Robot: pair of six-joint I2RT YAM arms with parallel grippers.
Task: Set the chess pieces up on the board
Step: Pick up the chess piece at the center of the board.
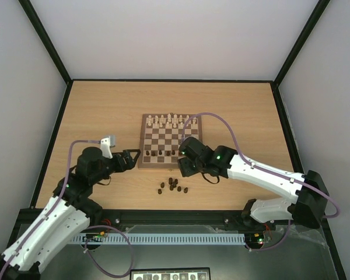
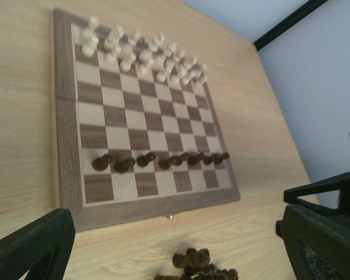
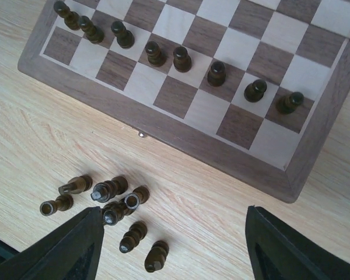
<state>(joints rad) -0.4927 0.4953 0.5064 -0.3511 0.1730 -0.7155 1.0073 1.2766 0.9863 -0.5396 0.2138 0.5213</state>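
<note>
Chess pieces (image 3: 182, 58) of dark brown wood, eight of them, stand upright in one line on the board (image 3: 181, 134), filling the second row of squares from its near edge; the row of squares nearest that edge is bare. More dark pieces lie tipped over in a loose heap (image 3: 114, 204) on the table (image 1: 105, 105), just in front of the board's near border and apart from it; in the overhead view the heap (image 1: 174, 185) sits between the two arms, with a single piece or two a little off to either side. Cream-white pieces (image 1: 170, 121) fill the two far rows of the board (image 1: 157, 165). The right jaws hang above the near right part of the board, standing well apart with nothing between them: in the right wrist view the two dark fingers (image 3: 76, 251) frame bare table, the heap just beside the left one and the board's corner beyond. The left jaws hang high at the board's near left corner, pointed across it, and they too are spread wide and empty; in the left wrist view their fingers (image 2: 29, 248) show at the bottom corners, with the line of dark pieces (image 2: 157, 160), the white pieces (image 2: 140, 52) and part of the heap (image 2: 195, 265) all in sight.
</note>
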